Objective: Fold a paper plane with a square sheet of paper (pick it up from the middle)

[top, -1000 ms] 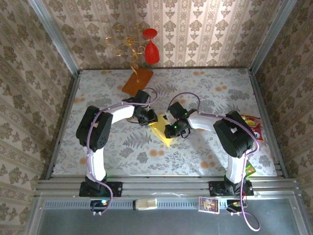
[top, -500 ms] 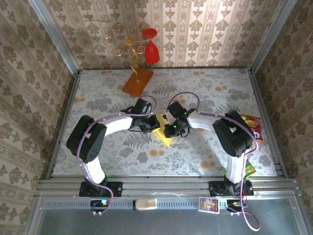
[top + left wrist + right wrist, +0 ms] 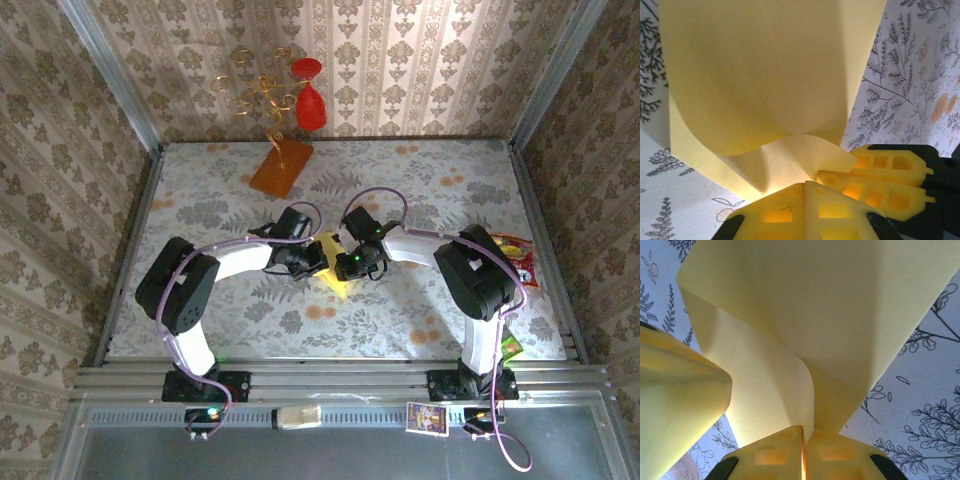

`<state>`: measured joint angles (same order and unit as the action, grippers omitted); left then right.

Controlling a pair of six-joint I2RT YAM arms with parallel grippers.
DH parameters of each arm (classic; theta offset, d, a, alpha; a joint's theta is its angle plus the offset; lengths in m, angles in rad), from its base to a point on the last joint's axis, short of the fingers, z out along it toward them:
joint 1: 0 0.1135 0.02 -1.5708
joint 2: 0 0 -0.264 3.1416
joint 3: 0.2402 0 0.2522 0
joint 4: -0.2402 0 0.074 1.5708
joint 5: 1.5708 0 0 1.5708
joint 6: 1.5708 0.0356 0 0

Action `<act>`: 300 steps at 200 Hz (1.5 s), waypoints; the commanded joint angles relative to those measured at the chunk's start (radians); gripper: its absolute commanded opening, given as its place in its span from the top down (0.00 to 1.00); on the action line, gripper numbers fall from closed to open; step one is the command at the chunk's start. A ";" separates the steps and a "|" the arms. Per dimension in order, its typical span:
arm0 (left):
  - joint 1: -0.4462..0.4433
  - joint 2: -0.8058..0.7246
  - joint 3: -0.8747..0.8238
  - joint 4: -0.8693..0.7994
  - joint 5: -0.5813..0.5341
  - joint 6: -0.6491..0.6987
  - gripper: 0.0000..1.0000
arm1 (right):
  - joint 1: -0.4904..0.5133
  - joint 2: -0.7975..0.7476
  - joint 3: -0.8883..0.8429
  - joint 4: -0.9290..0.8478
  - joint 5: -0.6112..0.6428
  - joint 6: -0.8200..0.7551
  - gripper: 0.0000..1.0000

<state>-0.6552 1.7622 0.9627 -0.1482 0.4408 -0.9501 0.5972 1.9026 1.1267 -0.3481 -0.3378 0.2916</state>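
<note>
The square sheet of paper (image 3: 765, 75), pale yellow and bent over on itself in a loose curl rather than lying flat, is at the middle of the desk (image 3: 420, 300), caught between the two arms. The left gripper (image 3: 805, 184) reaches it from the left with its fingers pressed together on a lower edge of the sheet. The right gripper (image 3: 802, 432) pinches the paper from the right, with the sheet running down between its closed fingers, and the two sets of fingertips are just beside each other. Well behind them, at the back left of the desk, stands an orange-brown slab (image 3: 281, 166) bearing gold wire.
</note>
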 commanded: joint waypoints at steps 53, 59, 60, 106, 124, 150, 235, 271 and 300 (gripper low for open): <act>0.000 0.035 0.011 -0.080 -0.080 0.016 0.95 | -0.002 0.061 0.001 -0.063 0.046 -0.002 0.88; 0.000 0.038 0.010 -0.080 -0.083 0.014 0.95 | -0.002 0.059 0.001 -0.062 0.047 -0.003 0.88; 0.000 0.038 0.010 -0.080 -0.083 0.014 0.95 | -0.002 0.059 0.001 -0.063 0.047 -0.003 0.88; 0.002 0.061 0.010 -0.075 -0.088 0.007 0.95 | -0.002 0.056 0.004 -0.069 0.049 -0.002 0.88; 0.002 0.059 0.000 -0.077 -0.101 -0.002 0.95 | -0.002 0.050 0.004 -0.067 0.049 0.002 0.88; 0.002 0.058 -0.017 -0.073 -0.109 -0.010 0.95 | -0.003 0.032 0.014 -0.068 0.045 0.014 0.83; 0.016 0.087 0.001 -0.022 -0.100 -0.013 0.95 | -0.059 -0.157 -0.062 -0.024 0.009 0.107 0.63; 0.016 0.090 0.006 -0.022 -0.096 -0.013 0.95 | -0.025 -0.212 -0.101 0.006 -0.076 0.069 0.71; 0.016 0.086 0.009 -0.017 -0.078 -0.007 0.95 | 0.004 -0.226 -0.076 -0.006 -0.052 0.051 0.73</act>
<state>-0.6464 1.8141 0.9665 -0.1406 0.3813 -0.9504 0.5812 1.7203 1.0275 -0.3447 -0.3729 0.3668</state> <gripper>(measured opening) 0.055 0.273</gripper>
